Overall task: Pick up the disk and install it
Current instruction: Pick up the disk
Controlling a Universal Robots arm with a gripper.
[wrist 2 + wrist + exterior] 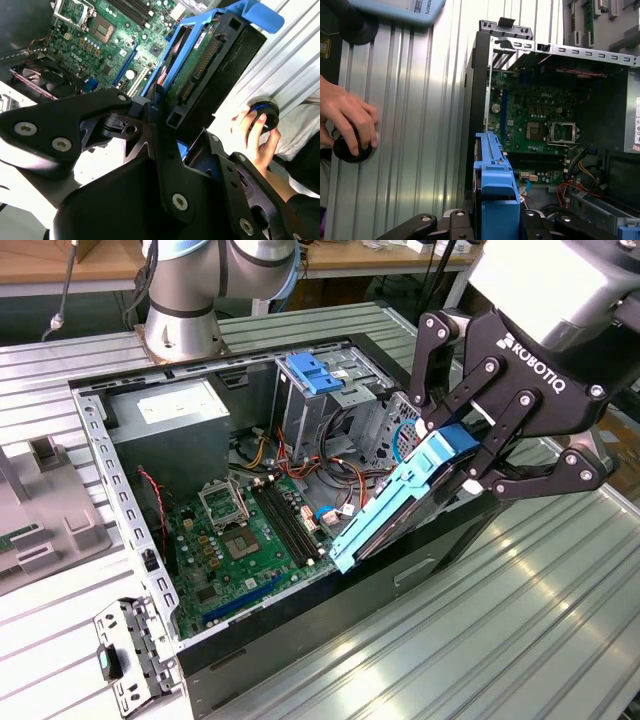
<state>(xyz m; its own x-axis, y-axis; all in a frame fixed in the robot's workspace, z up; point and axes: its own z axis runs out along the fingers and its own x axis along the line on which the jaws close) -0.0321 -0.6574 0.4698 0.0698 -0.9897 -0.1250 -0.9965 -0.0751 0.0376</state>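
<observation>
Counter (470,640) of ribbed silver metal is carrying the open black and grey computer case (105,470), which is lying on its side with the panel off so that its inside is facing up for reaching into. At the back of the case in the exterior view, the grey metal power-supply box (170,425) and the tall metal drive cage (312,375) topped with a blue plastic bracket are sitting side by side. The green motherboard (240,535) is lying flat on the case floor.

The black linkage-fingered end effector (462,455) is clamping one end of the disk (400,505), a flat rectangular metal hard drive in a blue plastic carrier. It is hanging the disk aslant over the case's near wall, free end dipping toward the motherboard (a tilt that, I judge, is suiting a slide into a bay). Whether that low end is touching the case I cannot tell.

In both wrist views the disk (210,65) (495,190) is jutting straight out from the fingers. A person's hand (347,120) is resting on a small round black knob (350,150) on the counter, apart from the case.
</observation>
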